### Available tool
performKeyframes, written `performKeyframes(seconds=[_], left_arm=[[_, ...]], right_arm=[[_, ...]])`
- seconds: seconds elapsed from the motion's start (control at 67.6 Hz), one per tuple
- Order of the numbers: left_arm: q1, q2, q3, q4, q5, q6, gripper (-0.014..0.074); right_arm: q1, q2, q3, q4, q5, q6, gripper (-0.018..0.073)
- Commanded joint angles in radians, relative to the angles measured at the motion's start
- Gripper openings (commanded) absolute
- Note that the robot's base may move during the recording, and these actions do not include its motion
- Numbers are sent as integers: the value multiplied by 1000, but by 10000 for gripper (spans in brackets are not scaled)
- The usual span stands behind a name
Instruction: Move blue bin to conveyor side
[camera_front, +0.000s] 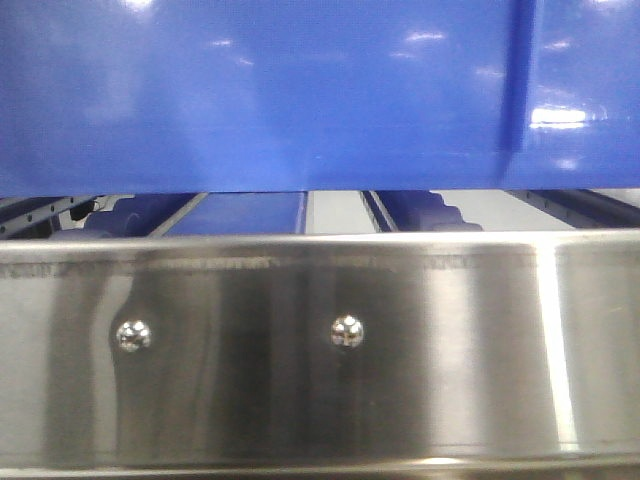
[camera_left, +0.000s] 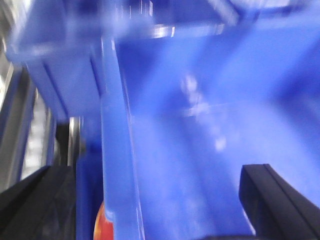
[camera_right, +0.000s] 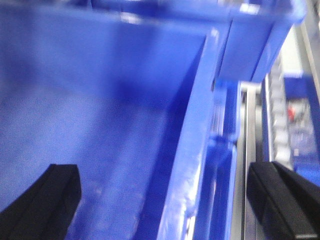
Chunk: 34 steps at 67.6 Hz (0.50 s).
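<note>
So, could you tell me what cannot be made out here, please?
Front view: blue bin cut off by frame edges; steel rail hides everything below.
Left wrist: orange object, blurred, behind bin wall.
Wrist views: blur hides whether left claw, right claw touch the bin.

A shiny steel rail (camera_front: 300, 340) runs below the blue bin (camera_front: 260, 90).

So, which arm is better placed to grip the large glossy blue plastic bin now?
Slightly the right, I think. The open right gripper has the blue bin wall near the middle of its opening; the open left gripper has the wall close to one side, and its view is blurred.
</note>
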<state>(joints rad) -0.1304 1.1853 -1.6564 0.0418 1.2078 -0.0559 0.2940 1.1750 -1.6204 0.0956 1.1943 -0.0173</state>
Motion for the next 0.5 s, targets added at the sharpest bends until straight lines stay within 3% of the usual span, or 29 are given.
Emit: performKeyframes(seconds=[0.0,0.118,0.296,0.488], left_arm=[[-7,48,-63,20,13,-9,568],[-7,98,-94,47,13,-33,568],[-7,146,-101,99,13,-42,568],[53,160,-101,102,13,-46,568]], right_arm=[[3,54,-68,-7,27,17,559],[3,110,-102,-14,27,67,559],[3,153,-104,-109,27,118,559],[4,156,-104,-113,27,133,559]])
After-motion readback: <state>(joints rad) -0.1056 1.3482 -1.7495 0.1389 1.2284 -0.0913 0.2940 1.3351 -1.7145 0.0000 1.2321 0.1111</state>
